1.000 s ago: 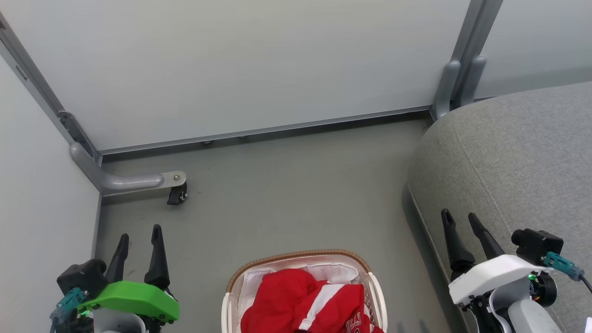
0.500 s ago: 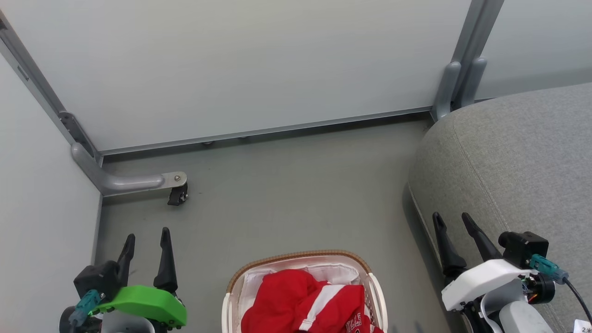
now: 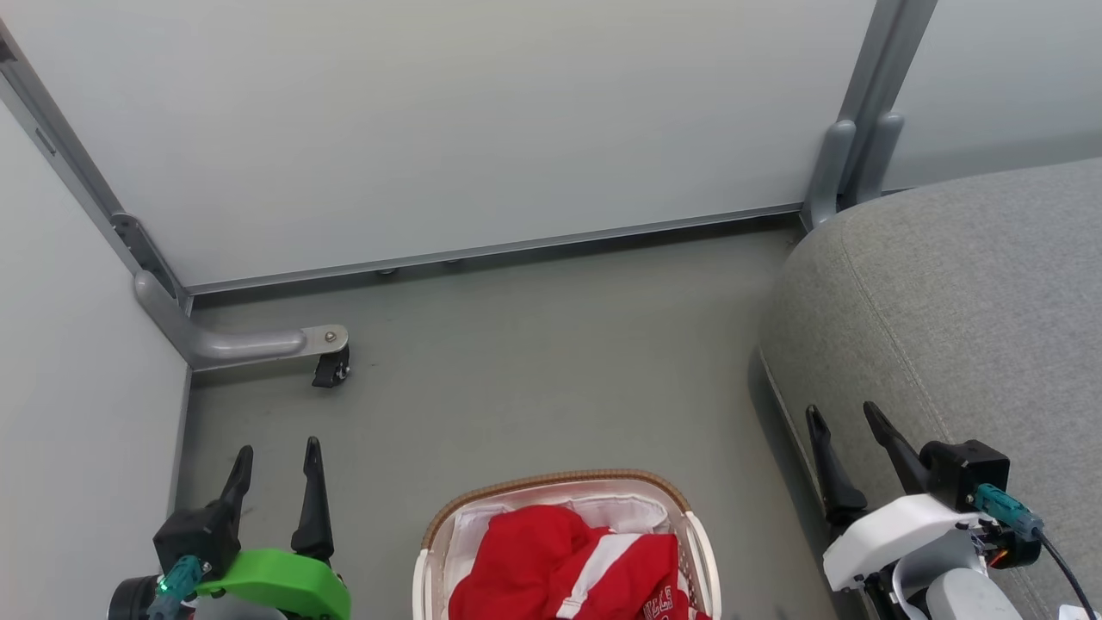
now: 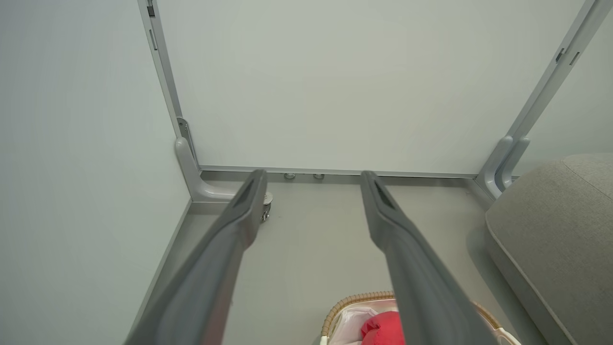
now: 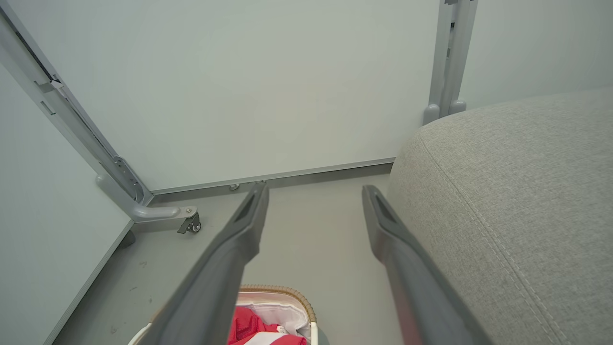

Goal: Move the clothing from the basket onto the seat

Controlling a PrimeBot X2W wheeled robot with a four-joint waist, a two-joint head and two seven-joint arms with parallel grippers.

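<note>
Gaping empty, left end effector (image 3: 280,444) mirrors right end effector (image 3: 841,408).

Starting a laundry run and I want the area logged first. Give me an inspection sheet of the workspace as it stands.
Surface: grey floor, the basket standing on it.
Job's things: red clothing heaped in the white-lined basket; grey seat to the right, nothing seen on its visible part.
Clutter: nothing seen.
Grippers: left gripper and right gripper both open, holding nothing.
Cables: black cable with a teal plug at the right wrist; teal plug at the left wrist.
Surroundings: pale partition panels; caster wheel on a metal foot.
</note>
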